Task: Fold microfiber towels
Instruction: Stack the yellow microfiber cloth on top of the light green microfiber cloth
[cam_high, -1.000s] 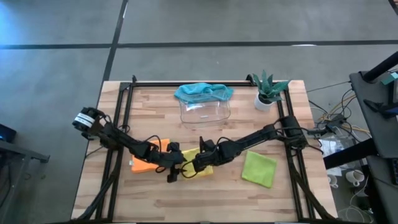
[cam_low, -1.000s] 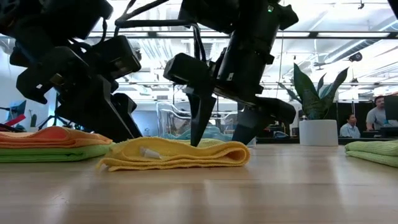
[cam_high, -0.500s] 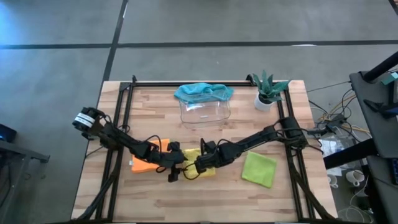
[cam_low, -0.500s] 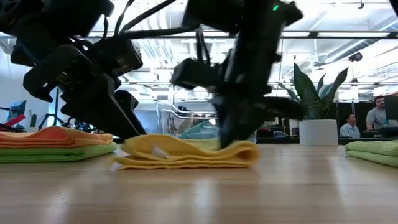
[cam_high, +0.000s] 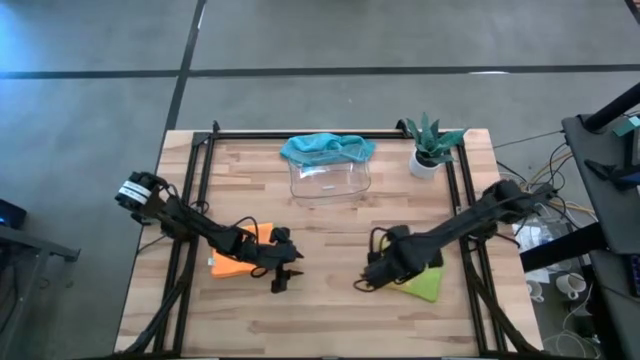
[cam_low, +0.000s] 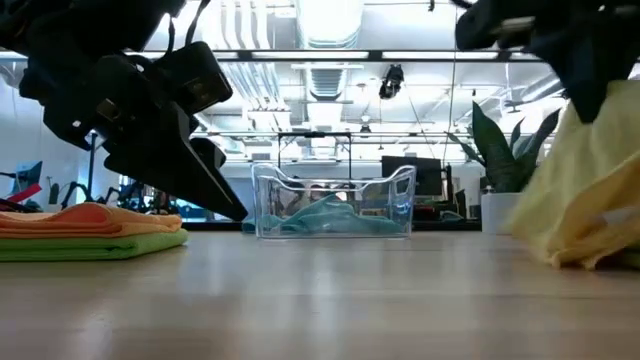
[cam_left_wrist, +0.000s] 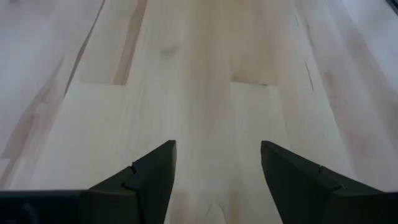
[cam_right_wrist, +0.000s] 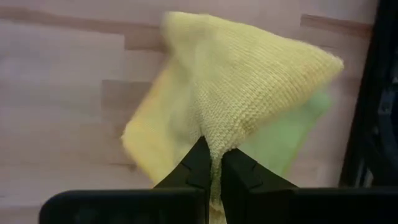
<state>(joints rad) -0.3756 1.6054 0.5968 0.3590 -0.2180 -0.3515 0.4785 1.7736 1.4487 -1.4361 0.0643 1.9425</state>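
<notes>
The right gripper (cam_right_wrist: 212, 163) pinches the yellow towel (cam_right_wrist: 249, 87) above the lime green towel (cam_high: 425, 283) near the table's right edge; the left gripper (cam_left_wrist: 217, 180), fingers spread, hovers over bare wood mid-table.

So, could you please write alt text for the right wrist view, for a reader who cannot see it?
The right gripper is shut on a yellow microfiber towel, which hangs bunched from its fingertips above the wooden table. A lime green towel lies beneath it, partly hidden by the yellow one.
</notes>
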